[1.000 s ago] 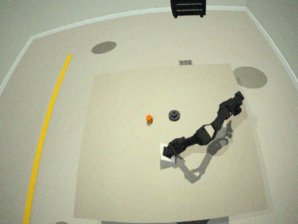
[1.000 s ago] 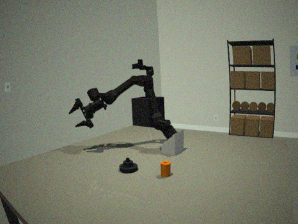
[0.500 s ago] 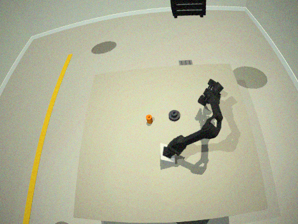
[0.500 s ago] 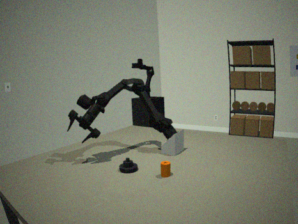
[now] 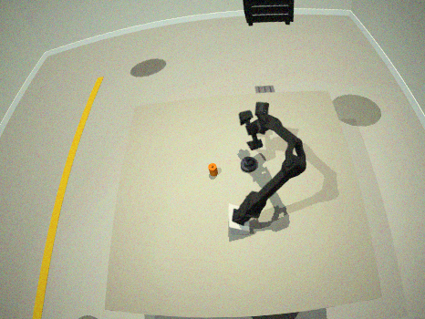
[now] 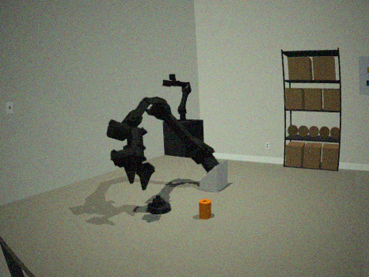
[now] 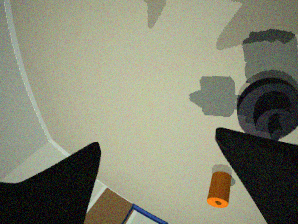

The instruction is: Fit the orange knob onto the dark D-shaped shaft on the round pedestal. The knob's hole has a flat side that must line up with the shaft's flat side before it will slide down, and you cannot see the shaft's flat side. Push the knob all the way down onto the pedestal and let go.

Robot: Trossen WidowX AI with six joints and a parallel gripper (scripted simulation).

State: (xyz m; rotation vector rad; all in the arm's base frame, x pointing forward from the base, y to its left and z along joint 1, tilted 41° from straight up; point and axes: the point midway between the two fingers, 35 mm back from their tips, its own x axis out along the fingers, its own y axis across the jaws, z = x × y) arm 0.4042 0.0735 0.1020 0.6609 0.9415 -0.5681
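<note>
1. My gripper [image 5: 250, 131] [image 6: 138, 186] [image 7: 158, 141]: fingers spread, nothing pinched.
2. Knob [image 5: 212, 169] [image 6: 204, 209] [image 7: 219, 189]: upright, below my fingers, off to one side.
3. Pedestal [image 5: 249, 164] [image 6: 158, 207] [image 7: 246, 116]: below my fingers, knobless.

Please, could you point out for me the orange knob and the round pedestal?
Orange knob [image 5: 212, 170] [image 6: 204, 210] [image 7: 219, 186]: top, exterior and wrist views, on its side wall.
Round pedestal [image 5: 243, 169] [image 6: 159, 210] [image 7: 247, 120]: same three views, on its base.
</note>
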